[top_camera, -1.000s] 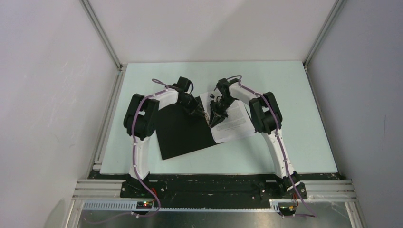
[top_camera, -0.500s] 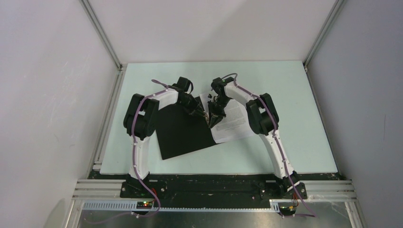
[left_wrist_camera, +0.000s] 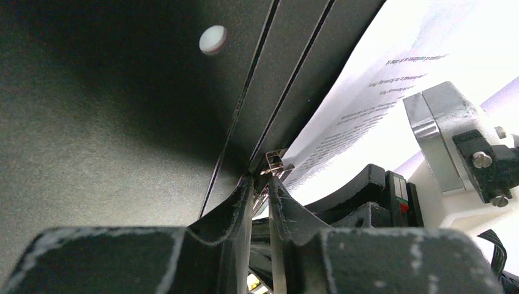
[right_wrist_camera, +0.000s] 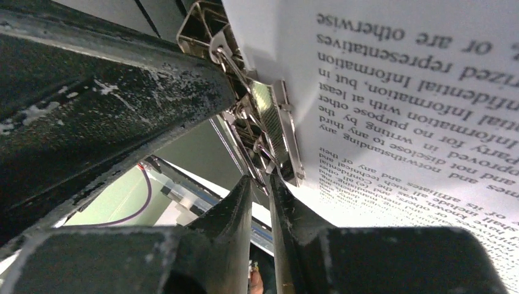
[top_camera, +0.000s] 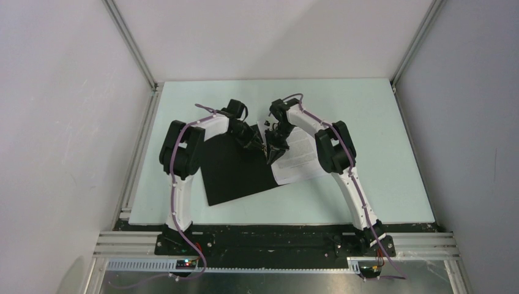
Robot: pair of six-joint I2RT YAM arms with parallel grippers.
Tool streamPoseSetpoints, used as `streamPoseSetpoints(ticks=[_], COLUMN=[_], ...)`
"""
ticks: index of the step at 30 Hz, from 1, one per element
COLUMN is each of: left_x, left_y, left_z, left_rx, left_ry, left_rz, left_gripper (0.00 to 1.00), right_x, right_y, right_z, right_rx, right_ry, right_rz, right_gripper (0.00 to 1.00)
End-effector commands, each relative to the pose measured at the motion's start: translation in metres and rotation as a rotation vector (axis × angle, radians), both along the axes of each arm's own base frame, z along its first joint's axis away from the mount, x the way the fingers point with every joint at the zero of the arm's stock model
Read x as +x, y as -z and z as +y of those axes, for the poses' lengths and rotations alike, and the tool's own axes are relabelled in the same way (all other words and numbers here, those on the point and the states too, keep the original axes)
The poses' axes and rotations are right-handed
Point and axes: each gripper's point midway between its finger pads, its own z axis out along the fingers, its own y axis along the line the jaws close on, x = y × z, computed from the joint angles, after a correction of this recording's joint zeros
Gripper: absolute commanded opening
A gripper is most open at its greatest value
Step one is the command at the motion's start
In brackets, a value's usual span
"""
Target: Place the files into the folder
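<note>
At centre of the pale green tabletop (top_camera: 367, 122): folder (top_camera: 235, 171), flat and rectangular, spread open, matt black inside facing up, scored with straight parallel grooves along the spine.

Just right of the black panel: files (top_camera: 300, 156), thin white sheets printed in black text, lying flat, left edge meeting the spine.

Between panel and paper edge: metal spine clip (right_wrist_camera: 278, 128), bright and polished, made of bent wire and a flat lever plate.

Left claw (left_wrist_camera: 260, 187): two dark, scuffed, tapered fingers, pressed almost together, pinching a small end of the metal spine clip.

Right claw (right_wrist_camera: 260, 182): same worn black fingers, narrowed to a thin slot, nipping the lower wire end of the metal spine clip, printed paper just beside.

Both claws tip to tip over the spine.
</note>
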Motion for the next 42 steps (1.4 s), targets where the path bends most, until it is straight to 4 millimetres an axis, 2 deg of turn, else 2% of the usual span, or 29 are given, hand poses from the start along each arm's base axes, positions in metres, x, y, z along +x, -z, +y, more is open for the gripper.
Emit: streamPoseSetpoints(ticks=[1, 5, 8, 9, 10, 11, 12, 13, 14, 15, 17, 18, 19, 20, 22, 23, 24, 25, 27, 28, 29, 30, 31, 32, 33, 35, 39, 42], left_x=[-0.010, -0.001, 0.016, 0.029, 0.036, 0.050, 0.059, 0.070, 0.077, 0.083, 0.089, 0.092, 0.088, 0.084, 0.070, 0.062, 0.051, 0.041, 0.017, 0.000, -0.009, -0.027, -0.036, -0.053, -0.060, -0.077, -0.103, -0.112], left_y=[0.025, 0.011, -0.018, -0.038, -0.049, -0.075, -0.089, -0.116, -0.129, -0.153, -0.174, -0.174, -0.178, -0.179, -0.157, -0.158, -0.142, -0.143, -0.127, -0.117, -0.109, -0.095, -0.088, -0.074, -0.069, -0.055, -0.031, -0.019], left_z=[0.011, 0.008, 0.005, 0.002, 0.003, 0.001, 0.005, 0.005, 0.011, 0.014, 0.035, 0.053, 0.067, 0.087, 0.124, 0.143, 0.165, 0.182, 0.221, 0.230, 0.251, 0.259, 0.273, 0.277, 0.286, 0.285, 0.270, 0.253], left_rx=[0.075, 0.060, 0.027, 0.013, 0.001, -0.010, -0.018, -0.024, -0.025, -0.033, 0.007, 0.050, 0.100, 0.148, 0.261, 0.333, 0.383, 0.447, 0.523, 0.537, 0.562, 0.567, 0.576, 0.575, 0.571, 0.516, 0.397, 0.297], left_ry=[-0.016, 0.011, 0.043, 0.073, 0.085, 0.116, 0.124, 0.155, 0.184, 0.196, 0.216, 0.223, 0.215, 0.220, 0.215, 0.193, 0.190, 0.172, 0.135, 0.128, 0.082, 0.069, 0.038, 0.036, 0.015, 0.011, 0.026, 0.041], left_rz=[0.070, 0.017, -0.076, -0.152, -0.191, -0.285, -0.331, -0.427, -0.485, -0.553, -0.631, -0.651, -0.650, -0.661, -0.591, -0.574, -0.525, -0.503, -0.424, -0.381, -0.338, -0.286, -0.252, -0.205, -0.183, -0.154, -0.107, -0.099], left_gripper=[0.21, 0.28, 0.38, 0.43, 0.45, 0.49, 0.52, 0.56, 0.58, 0.62, 0.68, 0.71, 0.73, 0.75, 0.79, 0.80, 0.83, 0.85, 0.88, 0.90, 0.91, 0.94, 0.95, 0.95, 0.95, 0.95, 0.95, 0.94], right_x=[0.012, 0.003, 0.009, 0.012, 0.016, 0.020, 0.024, 0.027, 0.032, 0.035, 0.047, 0.057, 0.063, 0.075, 0.091, 0.101, 0.107, 0.114, 0.125, 0.127, 0.132, 0.133, 0.135, 0.134, 0.136, 0.136, 0.126, 0.115], right_y=[-0.020, -0.039, -0.063, -0.070, -0.081, -0.091, -0.102, -0.111, -0.120, -0.129, -0.136, -0.137, -0.137, -0.134, -0.136, -0.134, -0.131, -0.129, -0.122, -0.115, -0.109, -0.097, -0.091, -0.081, -0.076, -0.066, -0.043, -0.027], right_z=[0.016, -0.001, -0.008, -0.007, -0.010, -0.010, -0.013, -0.014, -0.019, -0.023, -0.037, -0.050, -0.060, -0.077, -0.103, -0.123, -0.135, -0.152, -0.180, -0.190, -0.205, -0.215, -0.229, -0.235, -0.245, -0.256, -0.252, -0.244], right_rx=[0.093, 0.103, 0.144, 0.164, 0.184, 0.209, 0.227, 0.251, 0.267, 0.281, 0.278, 0.267, 0.241, 0.208, 0.177, 0.144, 0.114, 0.095, 0.060, 0.039, 0.023, -0.003, -0.017, -0.023, -0.027, -0.022, 0.018, 0.038], right_ry=[-0.024, 0.002, 0.016, 0.015, 0.022, 0.020, 0.026, 0.023, 0.034, 0.034, 0.053, 0.074, 0.085, 0.104, 0.131, 0.162, 0.166, 0.197, 0.235, 0.237, 0.253, 0.249, 0.259, 0.264, 0.287, 0.314, 0.330, 0.325], right_rz=[-0.103, -0.086, -0.124, -0.138, -0.161, -0.181, -0.206, -0.224, -0.248, -0.273, -0.324, -0.352, -0.382, -0.417, -0.466, -0.489, -0.510, -0.517, -0.527, -0.530, -0.535, -0.528, -0.527, -0.502, -0.492, -0.459, -0.369, -0.303], right_gripper=[0.24, 0.31, 0.35, 0.36, 0.37, 0.38, 0.39, 0.41, 0.44, 0.45, 0.51, 0.54, 0.55, 0.59, 0.64, 0.66, 0.69, 0.70, 0.73, 0.75, 0.76, 0.77, 0.78, 0.78, 0.79, 0.79, 0.80, 0.80])
